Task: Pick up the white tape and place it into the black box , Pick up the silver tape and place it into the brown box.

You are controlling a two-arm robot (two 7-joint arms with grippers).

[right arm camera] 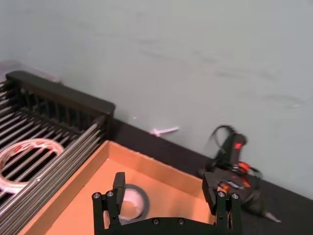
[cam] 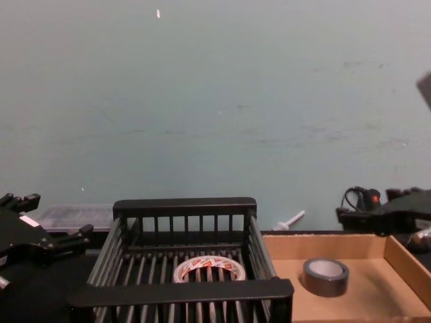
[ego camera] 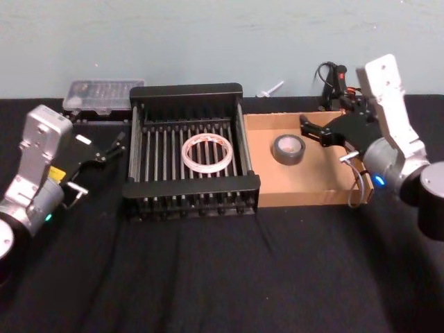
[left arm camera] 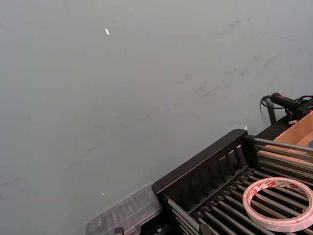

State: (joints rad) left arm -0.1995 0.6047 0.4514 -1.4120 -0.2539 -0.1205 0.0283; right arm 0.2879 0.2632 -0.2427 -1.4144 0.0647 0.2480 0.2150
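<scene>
We found the silver tape lying flat on the floor of the brown box, its hole facing up. The right end effector hung just beside and above it on the robot's right, fingers spread wide and empty, so any retreat would run up and away from the roll. The white tape lay flat inside the black box. Our left end effector sat open beside that crate, over the desk.
</scene>
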